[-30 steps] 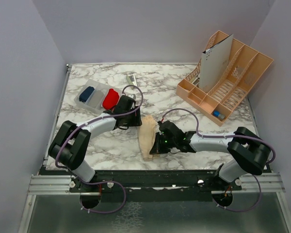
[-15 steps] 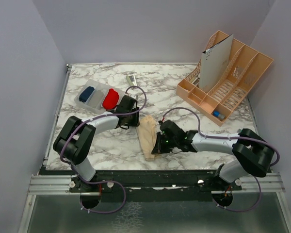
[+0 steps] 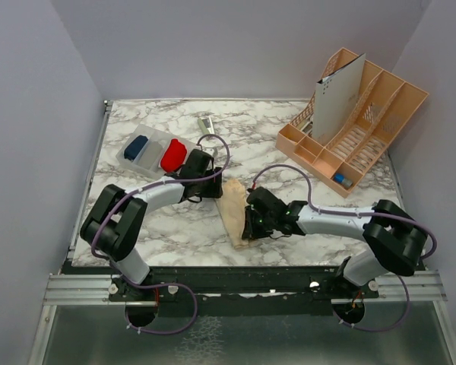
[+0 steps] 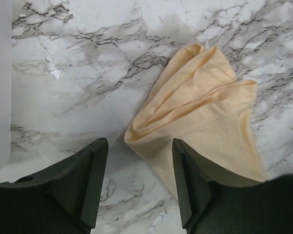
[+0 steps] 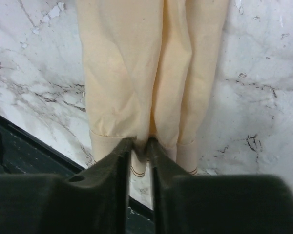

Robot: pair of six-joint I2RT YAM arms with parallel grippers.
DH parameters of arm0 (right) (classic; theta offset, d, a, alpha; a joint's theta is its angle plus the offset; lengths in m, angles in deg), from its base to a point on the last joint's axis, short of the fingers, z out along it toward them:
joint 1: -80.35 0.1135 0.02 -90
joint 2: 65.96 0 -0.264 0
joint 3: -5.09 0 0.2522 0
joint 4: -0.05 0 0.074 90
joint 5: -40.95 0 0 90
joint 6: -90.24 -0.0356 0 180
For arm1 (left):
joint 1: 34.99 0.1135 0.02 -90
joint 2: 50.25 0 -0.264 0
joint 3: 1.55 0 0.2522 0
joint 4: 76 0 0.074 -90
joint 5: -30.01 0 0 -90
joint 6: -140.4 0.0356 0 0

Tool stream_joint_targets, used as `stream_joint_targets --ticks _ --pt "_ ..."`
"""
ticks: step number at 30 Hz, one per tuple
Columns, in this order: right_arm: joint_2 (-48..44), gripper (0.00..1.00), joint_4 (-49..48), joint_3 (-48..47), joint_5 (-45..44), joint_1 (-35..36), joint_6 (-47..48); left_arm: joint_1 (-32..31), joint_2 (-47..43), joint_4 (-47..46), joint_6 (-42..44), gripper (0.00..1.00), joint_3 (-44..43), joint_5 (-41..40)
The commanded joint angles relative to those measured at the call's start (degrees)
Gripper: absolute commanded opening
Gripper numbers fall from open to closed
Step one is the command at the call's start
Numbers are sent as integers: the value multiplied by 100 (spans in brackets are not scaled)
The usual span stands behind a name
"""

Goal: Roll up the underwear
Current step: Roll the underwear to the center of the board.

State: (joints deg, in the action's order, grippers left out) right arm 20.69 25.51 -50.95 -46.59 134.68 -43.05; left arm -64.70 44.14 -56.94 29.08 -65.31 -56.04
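The peach underwear [image 3: 232,217] was laid on the table [image 3: 167,228] between the two arms as a long, loosely folded strip. It was not yet rolled, and its near hem was close to the table's front edge. The left fingers [image 4: 88,180] were held apart astride the edge of the strip's far, folded end, with a corner of cloth between them. The right fingers [image 5: 107,180] were drawn close together at the near hem with only a thin slot left. Whether cloth was pinched in that slot could not be told.

Several failures could be expected from here. If only one layer of the hem were caught by the right fingers, the folds would likely be pulled open and a skewed, slack roll produced. If the far end were not pinned by the left fingers, the strip could be dragged rather than rolled, and possibly slid over the front edge. A loose bundle could also be expected to spring open once released. The red underwear [image 3: 173,154], seated in the tray [image 3: 146,129], was well apart and unlikely to be disturbed.
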Motion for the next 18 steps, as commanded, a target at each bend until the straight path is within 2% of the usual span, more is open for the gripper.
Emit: stream_joint_targets --ticks 1,3,6,10,13,16,18 --pt "-234 31 209 -68 -285 32 331 27 -645 55 -137 65 69 248" --pt "-476 41 175 -106 -289 31 336 27 -896 100 -231 68 100 300" --pt "-849 49 328 -127 -386 23 309 27 -1301 184 -388 73 251 466" --pt "-1185 70 578 22 -746 0 279 27 -1596 262 -568 76 665 845" --pt "-1220 77 564 206 -735 -68 261 19 -1786 201 -770 76 1005 1149" --pt "-1124 81 74 477 -41 -228 293 18 -2014 -21 -927 76 1367 1475" --pt "-994 82 -79 552 107 -288 246 12 -2088 -149 -1017 76 1554 1698"
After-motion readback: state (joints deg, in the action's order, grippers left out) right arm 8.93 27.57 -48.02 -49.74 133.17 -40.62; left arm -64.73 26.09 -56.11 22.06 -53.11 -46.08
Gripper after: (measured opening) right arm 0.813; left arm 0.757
